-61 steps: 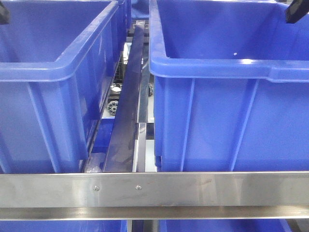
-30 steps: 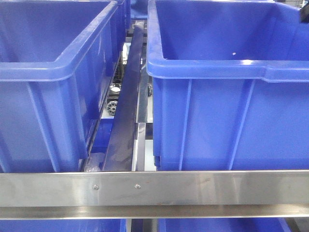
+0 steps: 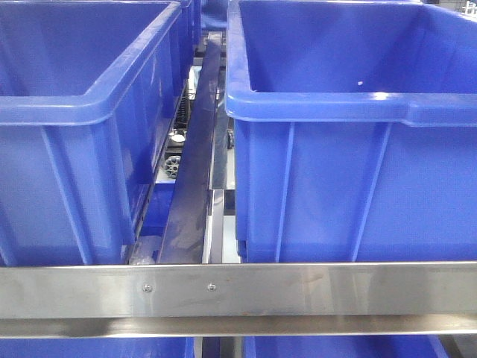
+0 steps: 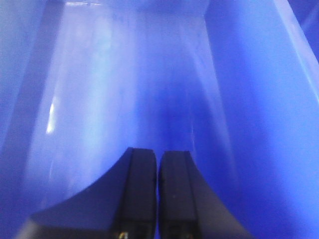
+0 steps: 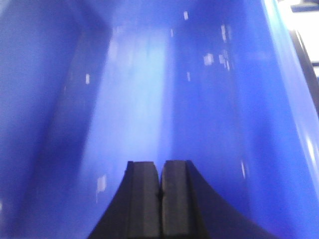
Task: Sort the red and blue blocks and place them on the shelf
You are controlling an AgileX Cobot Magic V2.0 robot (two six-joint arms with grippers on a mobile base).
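I had both tools pinched together, left tool [image 4: 157,172] and right tool [image 5: 160,179], inside big blue plastic bins [image 3: 350,112] on the steel shelf [image 3: 298,291].

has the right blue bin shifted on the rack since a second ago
Yes. In the front view the right bin has slid slightly left: its left rim now sits closer to the dark bar between the bins, while the steel front rail stays put.

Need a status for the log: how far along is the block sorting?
No red or blue block shows in any view, so nothing reads as done. Left gripper and right gripper are both shut and empty, each pointing into a blue bin. The shelf's front rail carries nothing. All placing remains.
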